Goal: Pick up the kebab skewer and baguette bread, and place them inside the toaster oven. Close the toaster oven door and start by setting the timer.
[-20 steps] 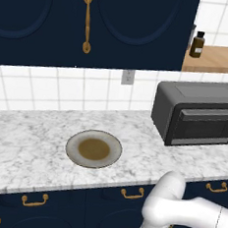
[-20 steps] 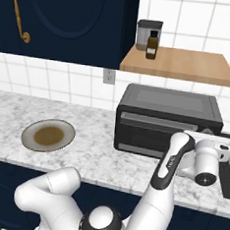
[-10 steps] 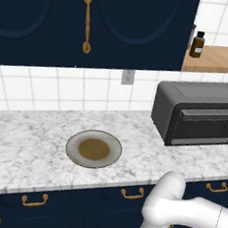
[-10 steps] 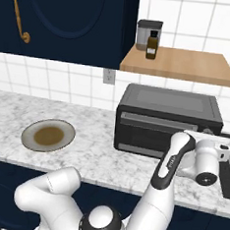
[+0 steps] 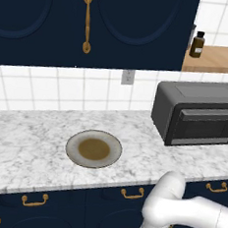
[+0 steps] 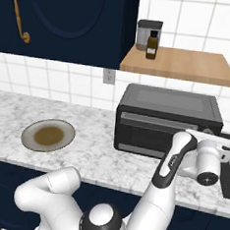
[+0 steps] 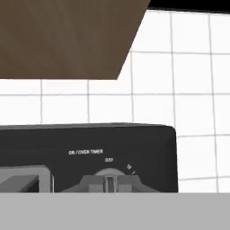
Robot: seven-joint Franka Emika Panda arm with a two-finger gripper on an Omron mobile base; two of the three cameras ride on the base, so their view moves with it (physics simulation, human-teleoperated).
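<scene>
the toaster oven [image 6: 168,122] stands at the back right of the marble bench [image 6: 96,157], its door [image 6: 157,135] shut, the grey bar handle [image 6: 153,120] along the door's top; the fingers are closed, seemingly right at the timer knob [image 7: 109,182] on the oven's right end, though the tips are hidden at the picture's foot; the dial mark sits under "off"; a plate [image 5: 94,148] with a brown centre lies near the bench's front edge, well apart to the left; a dark bottle [image 6: 151,46] stands on the wooden shelf [image 6: 183,64] above
</scene>
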